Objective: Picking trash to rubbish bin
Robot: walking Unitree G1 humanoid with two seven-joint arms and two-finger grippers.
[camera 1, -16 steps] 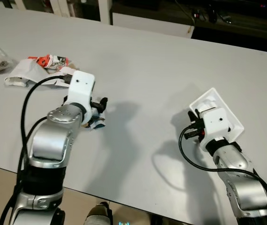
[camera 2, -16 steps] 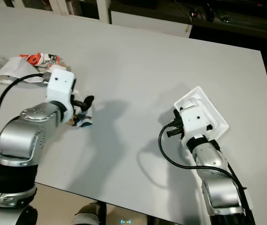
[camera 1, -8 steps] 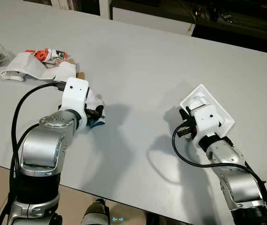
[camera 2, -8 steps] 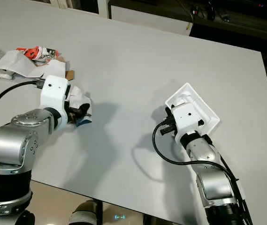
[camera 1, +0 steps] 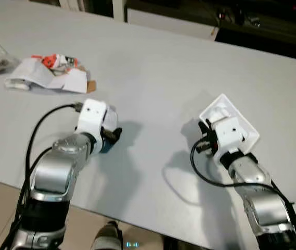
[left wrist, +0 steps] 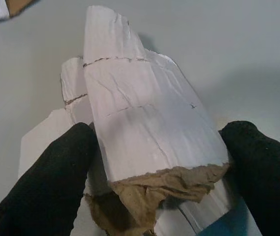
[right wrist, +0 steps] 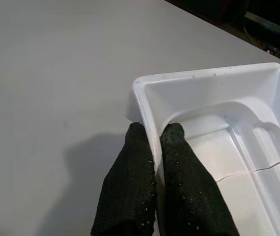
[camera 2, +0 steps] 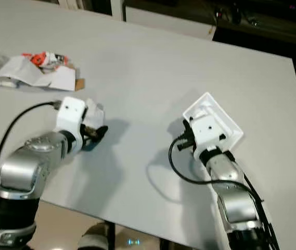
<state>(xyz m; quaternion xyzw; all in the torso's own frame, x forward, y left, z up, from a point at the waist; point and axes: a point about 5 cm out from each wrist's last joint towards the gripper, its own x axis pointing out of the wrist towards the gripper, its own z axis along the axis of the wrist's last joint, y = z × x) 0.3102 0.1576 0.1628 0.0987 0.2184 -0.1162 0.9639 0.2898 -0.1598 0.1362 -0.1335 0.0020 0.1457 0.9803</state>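
Gripping a torn piece of white carton (left wrist: 144, 132) with a brown ragged edge, my left hand (camera 1: 111, 136) has its two black fingers (left wrist: 56, 172) pressed against either side of it, low over the grey worktop (camera 1: 158, 73) near its front left part. Over on the right, I see a white plastic tray (camera 2: 226, 122) sitting on the worktop, and my right hand (right wrist: 154, 182) is pinched closed on its rim, one finger inside the wall and one outside. Farther back on the left lies a heap of crumpled white paper (camera 1: 49, 78) with a red wrapper (camera 1: 51, 61) on top, well apart from both hands.
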